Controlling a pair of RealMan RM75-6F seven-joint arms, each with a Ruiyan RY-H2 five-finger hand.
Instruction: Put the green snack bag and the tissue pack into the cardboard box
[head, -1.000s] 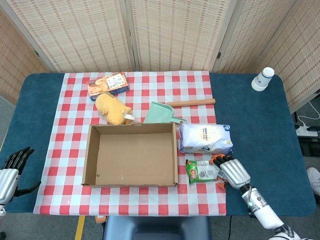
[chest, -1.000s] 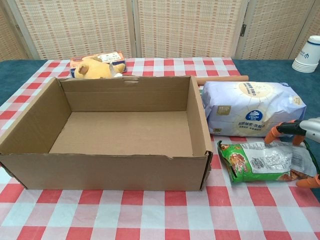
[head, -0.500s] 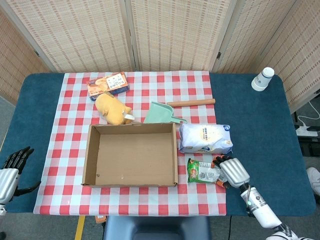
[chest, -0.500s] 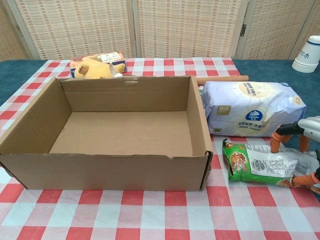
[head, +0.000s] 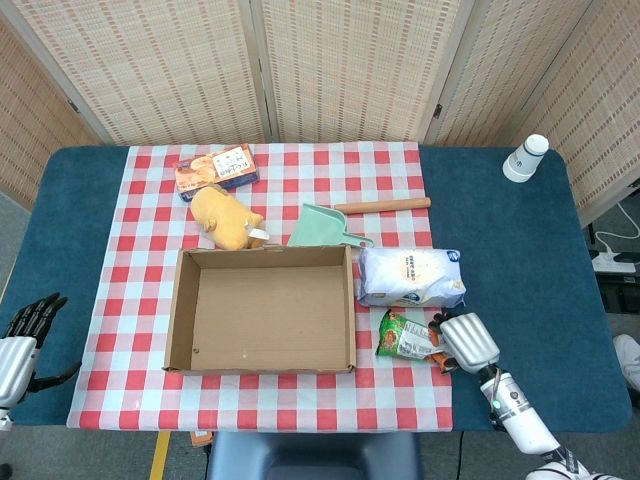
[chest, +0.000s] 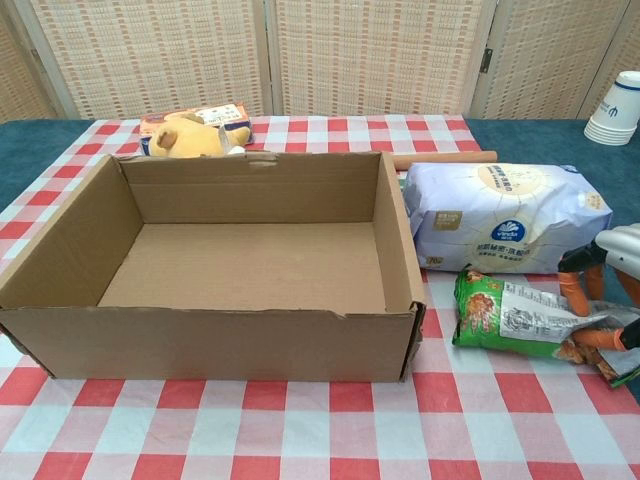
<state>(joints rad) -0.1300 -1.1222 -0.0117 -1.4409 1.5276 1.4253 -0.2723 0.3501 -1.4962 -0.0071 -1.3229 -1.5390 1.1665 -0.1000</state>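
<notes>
The green snack bag (head: 403, 335) (chest: 510, 320) is just right of the open cardboard box (head: 265, 255) (chest: 200, 345), its right end down on the table. My right hand (head: 465, 340) (chest: 610, 290) grips that end, with orange fingertips on the bag. The white and lilac tissue pack (head: 412, 277) (chest: 505, 218) lies flat just behind the bag, against the box's right wall. Nothing is inside the box. My left hand (head: 25, 335) hangs off the table's left front corner, fingers apart and holding nothing.
Behind the box lie a yellow plush toy (head: 228, 218), a flat snack carton (head: 215, 168), a green dustpan (head: 325, 228) and a wooden rod. A stack of paper cups (head: 525, 157) (chest: 615, 108) stands at the far right on the blue table.
My right hand has closed on the snack bag's right end, so the bag has turned and bunched toward the box. The left hand has not moved.
</notes>
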